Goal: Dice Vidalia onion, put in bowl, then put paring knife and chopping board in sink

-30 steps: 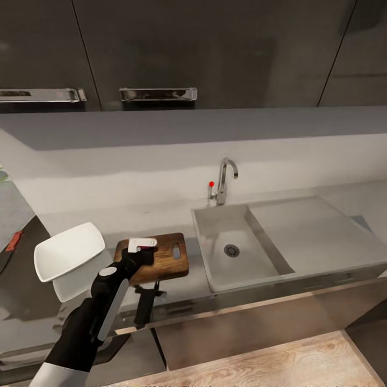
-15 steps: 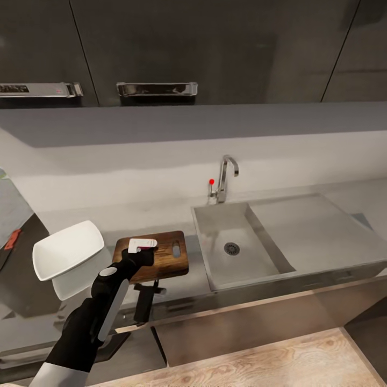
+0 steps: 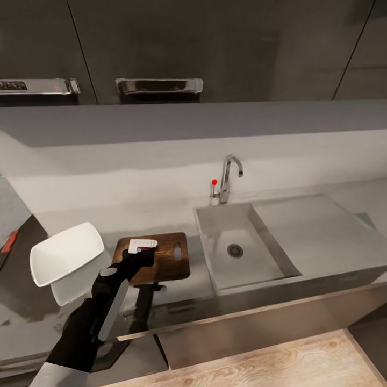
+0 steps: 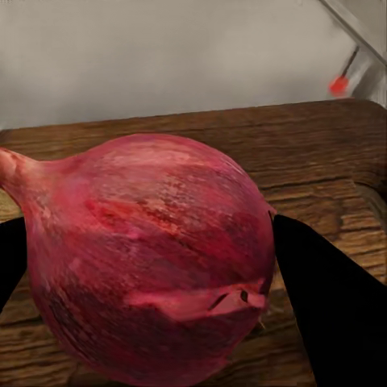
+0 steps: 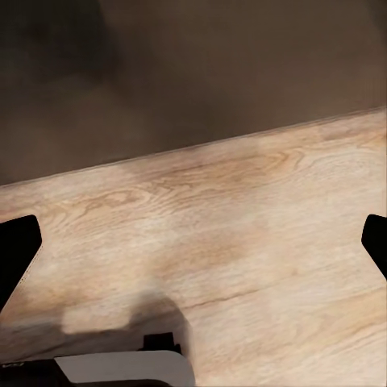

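Left wrist view, Vidalia onion (image 4: 153, 266) pinched between left gripper (image 4: 161, 274) fingers, board contact seemingly hidden, over chopping board (image 4: 242, 153), arm at lower left in head view, right gripper (image 5: 193, 242) spread above floor (image 5: 218, 234).

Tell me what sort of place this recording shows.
A simulated kitchen, most likely: a steel sink with chrome tap, a grey countertop, and a chopping board under the onion in the left gripper.
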Available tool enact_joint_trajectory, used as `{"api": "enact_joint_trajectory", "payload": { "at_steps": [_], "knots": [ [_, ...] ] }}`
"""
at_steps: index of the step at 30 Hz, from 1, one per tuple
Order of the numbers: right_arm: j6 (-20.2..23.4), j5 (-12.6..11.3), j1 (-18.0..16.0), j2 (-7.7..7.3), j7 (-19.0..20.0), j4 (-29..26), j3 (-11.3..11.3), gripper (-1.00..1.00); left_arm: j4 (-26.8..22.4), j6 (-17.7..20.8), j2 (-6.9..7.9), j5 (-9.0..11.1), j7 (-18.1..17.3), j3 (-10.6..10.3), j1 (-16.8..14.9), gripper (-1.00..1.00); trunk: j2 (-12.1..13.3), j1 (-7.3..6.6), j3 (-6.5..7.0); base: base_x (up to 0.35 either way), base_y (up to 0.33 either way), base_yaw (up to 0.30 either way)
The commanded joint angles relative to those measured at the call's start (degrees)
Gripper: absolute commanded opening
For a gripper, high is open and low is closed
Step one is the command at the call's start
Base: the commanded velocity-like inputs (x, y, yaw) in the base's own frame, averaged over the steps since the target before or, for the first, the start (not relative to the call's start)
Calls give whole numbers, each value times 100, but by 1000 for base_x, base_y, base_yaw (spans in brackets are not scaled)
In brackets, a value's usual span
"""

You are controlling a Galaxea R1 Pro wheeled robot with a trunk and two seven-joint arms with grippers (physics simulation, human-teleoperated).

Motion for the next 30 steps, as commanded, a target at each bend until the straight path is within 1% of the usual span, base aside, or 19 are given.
{"api": "enact_joint_trajectory", "payload": {
  "at_steps": [1, 17, 30],
  "knots": [
    [-11, 25, -1, 11, 55, -12, -42, 100, 12, 30, 2, 0, 35, 1, -3, -100, -4, 4, -7, 117, 65, 0],
    [-11, 24, -1, 9, 55, -12, -43, 100, 12, 30, 7, 0, 35, -2, 2, -100, -4, 4, -6, 13, 7, 0],
    [-12, 24, -1, 9, 62, -12, -45, 100, 12, 30, 9, -6, 35, 1, -1, -100, -4, 4, 94, 0, 0, -41]
  ]
}}
